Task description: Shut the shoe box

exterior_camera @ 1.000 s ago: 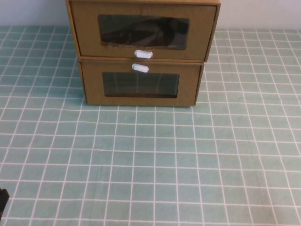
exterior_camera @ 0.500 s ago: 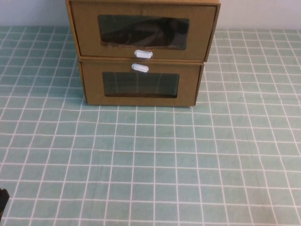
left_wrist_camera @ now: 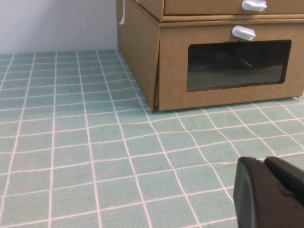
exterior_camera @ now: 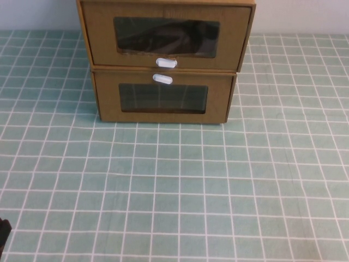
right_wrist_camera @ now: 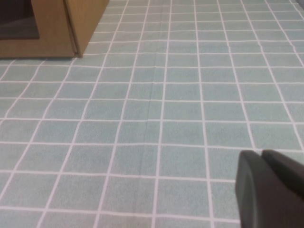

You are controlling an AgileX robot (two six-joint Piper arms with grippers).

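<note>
The shoe box [exterior_camera: 166,35] is the upper of two stacked brown cardboard boxes at the table's far middle. It has a clear window with a dark shoe behind it and a white pull tab [exterior_camera: 166,63] below the window. Its drawer front stands slightly forward of the box beneath. Its lower edge and tab [left_wrist_camera: 254,5] show in the left wrist view. My left gripper [left_wrist_camera: 263,160] is shut and empty, low over the table near its front left; a dark bit of it [exterior_camera: 2,230] shows in the high view. My right gripper [right_wrist_camera: 261,153] is shut and empty, well short of the boxes.
The lower matching box [exterior_camera: 163,101] has its white tab [exterior_camera: 162,79] above its window and rests on the green tiled cloth [exterior_camera: 180,185]. A pale wall stands behind the boxes. A corner of the lower box [right_wrist_camera: 52,28] shows in the right wrist view.
</note>
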